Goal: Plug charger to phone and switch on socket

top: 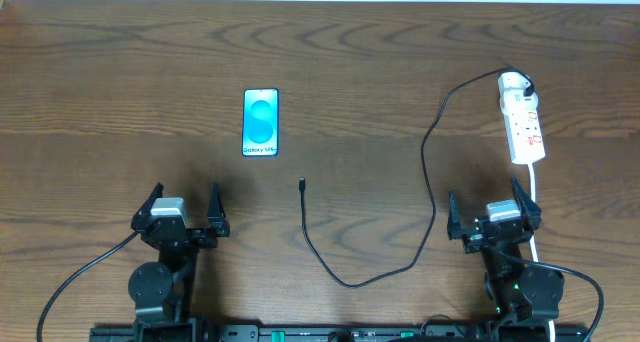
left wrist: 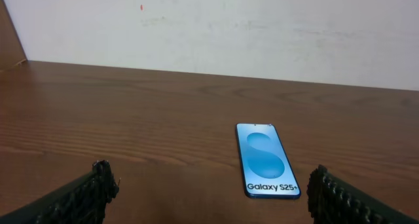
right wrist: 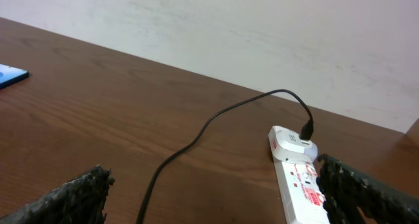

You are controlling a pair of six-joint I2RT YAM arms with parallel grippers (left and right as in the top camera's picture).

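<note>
Shows the phone (top: 260,123) face up and lit on the table (top: 100,82). Traces the charger (top: 424,162) from the far end of the socket (top: 524,127), well right of the phone, looping back to its connector tip (top: 302,185), near the phone's lower right corner, not touching. Finds the left gripper (top: 185,192) below the phone, jaws spread and empty. Finds the right gripper (top: 485,190) far right of the phone, likewise released, holding nothing.
</note>
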